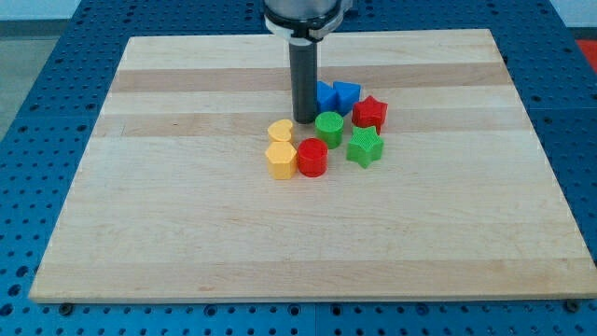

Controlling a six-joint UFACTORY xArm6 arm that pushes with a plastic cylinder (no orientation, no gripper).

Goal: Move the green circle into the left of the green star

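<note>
The green circle (328, 128) stands near the board's middle, just up and left of the green star (365, 147), with a small gap between them. My tip (305, 120) rests on the board right beside the green circle's upper left side, close to touching it. The rod rises straight to the view's top.
A red circle (312, 157) lies below the green circle. A yellow hexagon (281, 160) and a yellow heart (280, 130) lie to the left. A red star (370, 113) and two blue blocks (336, 95) lie above right. The wooden board (187, 233) sits on a blue perforated table.
</note>
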